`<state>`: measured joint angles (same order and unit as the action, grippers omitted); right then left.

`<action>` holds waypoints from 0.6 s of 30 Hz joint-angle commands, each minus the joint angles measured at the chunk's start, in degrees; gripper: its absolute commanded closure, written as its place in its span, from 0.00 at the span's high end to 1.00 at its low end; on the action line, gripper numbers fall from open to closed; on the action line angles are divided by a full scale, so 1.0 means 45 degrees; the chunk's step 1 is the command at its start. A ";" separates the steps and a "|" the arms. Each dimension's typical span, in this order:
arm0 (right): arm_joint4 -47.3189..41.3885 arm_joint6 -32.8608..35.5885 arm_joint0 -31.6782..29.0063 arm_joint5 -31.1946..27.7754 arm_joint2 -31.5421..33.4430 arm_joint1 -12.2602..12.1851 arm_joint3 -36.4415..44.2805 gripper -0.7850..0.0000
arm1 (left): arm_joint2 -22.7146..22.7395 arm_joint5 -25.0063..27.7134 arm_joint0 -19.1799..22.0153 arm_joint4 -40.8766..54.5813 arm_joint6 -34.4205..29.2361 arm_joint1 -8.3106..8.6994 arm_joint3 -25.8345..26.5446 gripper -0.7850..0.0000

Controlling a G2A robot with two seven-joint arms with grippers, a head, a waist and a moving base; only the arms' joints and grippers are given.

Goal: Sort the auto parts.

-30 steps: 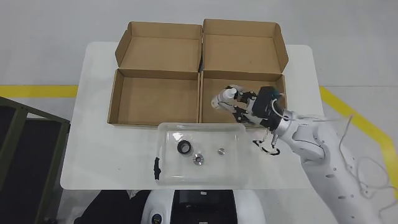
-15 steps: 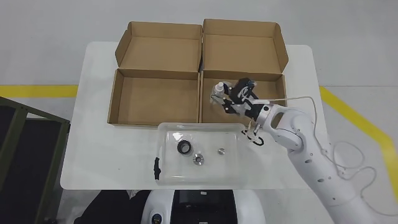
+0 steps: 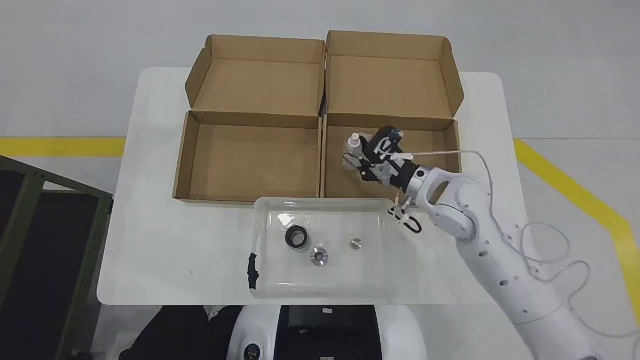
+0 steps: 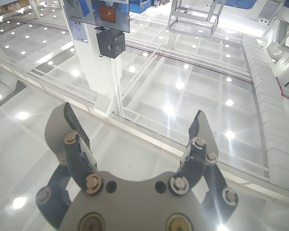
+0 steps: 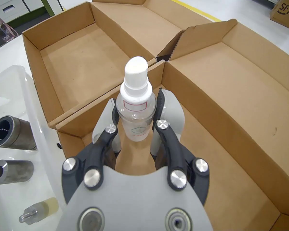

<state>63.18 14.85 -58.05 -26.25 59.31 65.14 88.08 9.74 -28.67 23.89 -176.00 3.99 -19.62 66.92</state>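
Right claw (image 5: 136,117) clamped on clear spray bottle (image 5: 136,90), white cap pointing up, above left part of right-hand cardboard box (image 5: 231,102). Left claw (image 4: 134,126) spread wide, gripping nothing, aimed at ceiling. Metal parts (image 3: 296,237) lie in clear tray (image 3: 375,272) on desk (image 3: 150,240).

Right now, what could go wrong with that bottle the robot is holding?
The right hand grips the clear bottle around its body, with the white cap sticking out, so it might tilt or slip. It hangs close to the cardboard wall beside it; let go here, it could clip that wall.
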 commanded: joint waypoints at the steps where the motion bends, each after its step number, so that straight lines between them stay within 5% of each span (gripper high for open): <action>1: -0.0063 0.0095 0.0065 0.0034 -0.0041 0.0030 -0.0110 0.00 | 0.0000 0.0000 0.0000 0.0000 0.0000 0.0000 0.0000 1.00; 11: -0.0275 0.0425 0.0394 0.0180 -0.0244 0.0188 -0.0613 0.00 | 0.0000 0.0000 0.0000 0.0000 0.0000 0.0000 0.0000 1.00; 18: -0.0153 0.0399 0.0445 0.0164 -0.0334 0.0258 -0.0800 0.23 | 0.0000 0.0000 0.0000 0.0000 0.0000 0.0000 0.0000 1.00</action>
<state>62.50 16.66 -56.04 -25.49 57.81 66.27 84.54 9.74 -28.67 23.89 -176.00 3.99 -19.62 66.92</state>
